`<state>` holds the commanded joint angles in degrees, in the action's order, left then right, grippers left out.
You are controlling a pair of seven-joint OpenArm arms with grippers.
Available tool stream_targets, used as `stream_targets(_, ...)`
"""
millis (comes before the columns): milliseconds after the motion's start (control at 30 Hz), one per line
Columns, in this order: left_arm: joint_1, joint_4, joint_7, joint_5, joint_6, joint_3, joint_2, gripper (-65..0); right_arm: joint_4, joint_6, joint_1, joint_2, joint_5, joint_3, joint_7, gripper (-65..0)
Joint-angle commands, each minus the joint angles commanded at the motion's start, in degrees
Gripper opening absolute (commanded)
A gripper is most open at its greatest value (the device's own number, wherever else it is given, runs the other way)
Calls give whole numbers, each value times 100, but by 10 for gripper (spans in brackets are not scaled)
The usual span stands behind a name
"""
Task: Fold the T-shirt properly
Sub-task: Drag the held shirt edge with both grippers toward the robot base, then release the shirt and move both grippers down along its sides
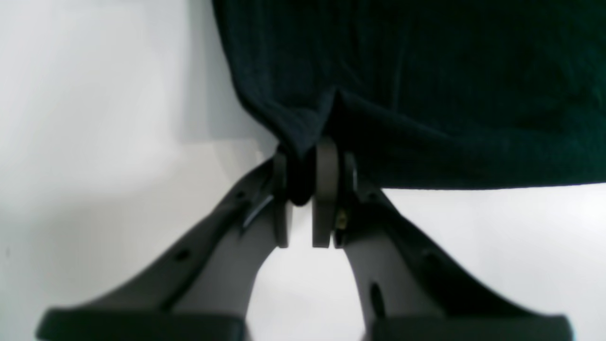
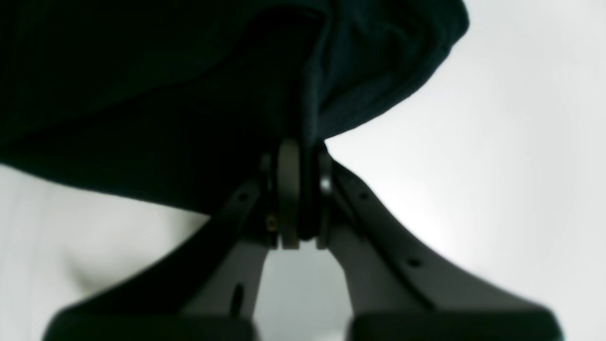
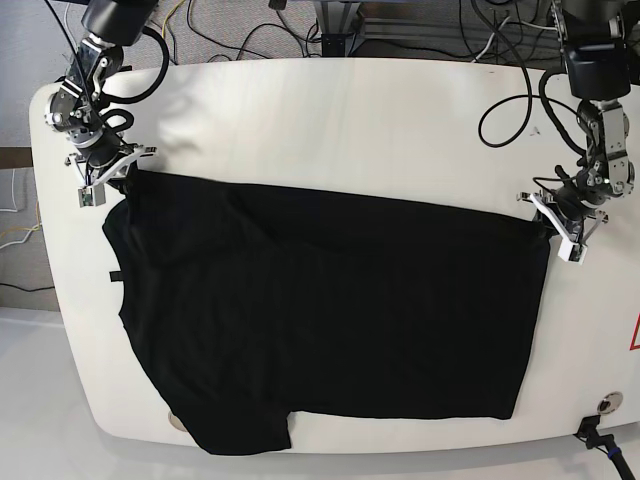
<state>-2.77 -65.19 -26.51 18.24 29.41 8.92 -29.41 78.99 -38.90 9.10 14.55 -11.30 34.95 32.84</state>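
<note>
Black cables (image 3: 500,40) along table's (image 3: 400,130) far edge. Both grippers (image 1: 302,199) (image 2: 305,203) angled down, fingers clamped on T-shirt (image 3: 340,310).

No readable text, labels or numbers.

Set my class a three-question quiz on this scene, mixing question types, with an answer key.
1. True or false: only one gripper is holding the black T-shirt.
2. Multiple choice: in the left wrist view, what shows between the fingertips of the left gripper? A) a cable; B) black cloth; C) a metal hook.
3. Fill in the blank: in the base view, the right gripper is at the shirt's upper ____ corner, as the picture is seen.

Key: 1. false; 2. B; 3. left
</note>
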Motion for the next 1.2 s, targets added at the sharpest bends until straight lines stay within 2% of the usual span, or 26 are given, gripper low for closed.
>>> stream_targets(67,404,-308,-9,0,0,53,-70,-608,264,0,264,9,-202,9,193,-650)
stream_targets(200,1468,-1108,-26,-18,0,695,-105,-606,818,18,967,0,-264,9,220,-650)
stream_targets(300,2277,-1811,-325,-18,9,1143,-105,-606,1020,9,1389,0,-264,9,220,-650)
stream_targets(400,3059,-2374,-404,-9,9,1618,70,-606,1275,9,1758,0,-264,9,220,-650)
stream_targets(600,4105,-3174,-404,-18,9,2145,545,-606,1547,9,2224,9,-264,9,220,-650)
stream_targets(700,4360,-3358,-404,-18,9,2198,668,-606,1547,0,2286,35,-255,9,220,-650)
stream_targets(967,4738,-3393,-404,0,9,2391,677,-606,1547,0,2629,62,-255,9,220,-650)
stream_targets(1200,4721,-3393,-404,0,9,2453,677,-605,1530,0,2629,35,-255,9,220,-650)
